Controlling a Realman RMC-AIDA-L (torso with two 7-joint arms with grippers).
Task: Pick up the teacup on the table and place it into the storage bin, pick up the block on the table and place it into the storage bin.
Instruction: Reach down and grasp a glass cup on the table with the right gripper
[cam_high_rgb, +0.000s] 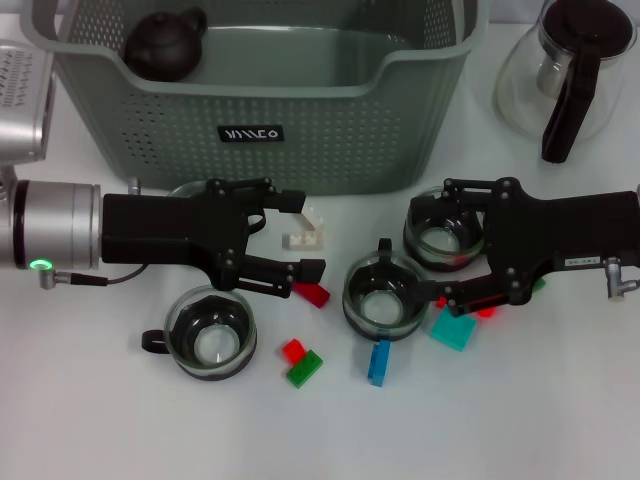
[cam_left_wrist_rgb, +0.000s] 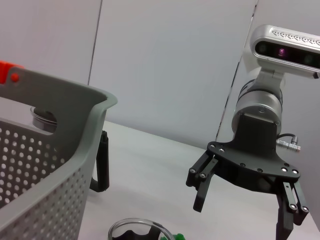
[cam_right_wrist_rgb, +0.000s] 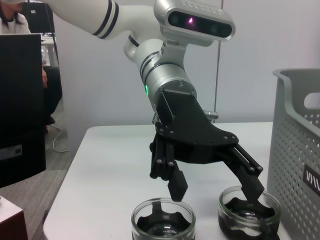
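The left gripper (cam_high_rgb: 300, 235) is hanging spread wide well above the white block (cam_high_rgb: 304, 234), apparently lining up to pinch it. Its arm is reaching in level from the left, well over the counter (cam_high_rgb: 100, 420). The right gripper (cam_high_rgb: 430, 250) is also spread, well above a teacup (cam_high_rgb: 443, 232), probably to lift it by the rim; its arm is stretching in from the right. Another teacup (cam_high_rgb: 383, 297) is sitting nearby. The storage bin (cam_high_rgb: 270, 130) is standing just behind.
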